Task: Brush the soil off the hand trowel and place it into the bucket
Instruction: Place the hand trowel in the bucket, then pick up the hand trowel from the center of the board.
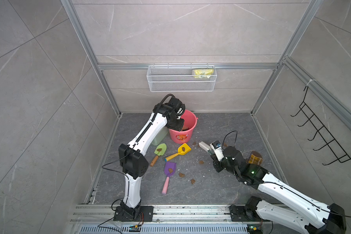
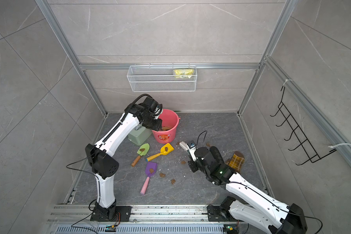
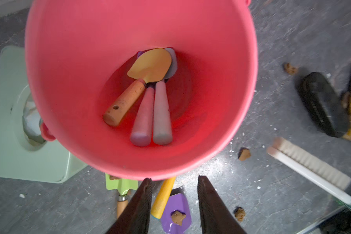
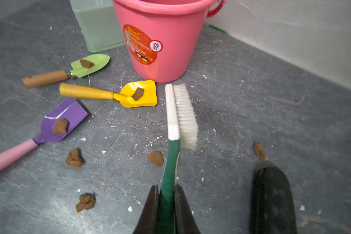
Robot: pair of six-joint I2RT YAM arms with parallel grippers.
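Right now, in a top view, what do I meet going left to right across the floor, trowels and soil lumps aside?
sage-green box → pink bucket → brush → checked cloth

Both arms are clad in white, smoothly moulded shells (image 1: 157, 123) joined by black, boxy joint housings (image 1: 133, 160) dotted with small holes; a ribbed black conduit (image 1: 144, 131) is run along the left arm (image 1: 132, 190), and a thick black hose (image 1: 163, 98) is arched over its wrist. Each arm is bolted down through a black base plate (image 1: 147, 214) with visible screws; a green light (image 1: 252, 172) is lit on the right arm (image 1: 288, 196). The left gripper (image 3: 174, 178) is finished in dark, wedge-shaped, finely ribbed fingers (image 3: 139, 206).
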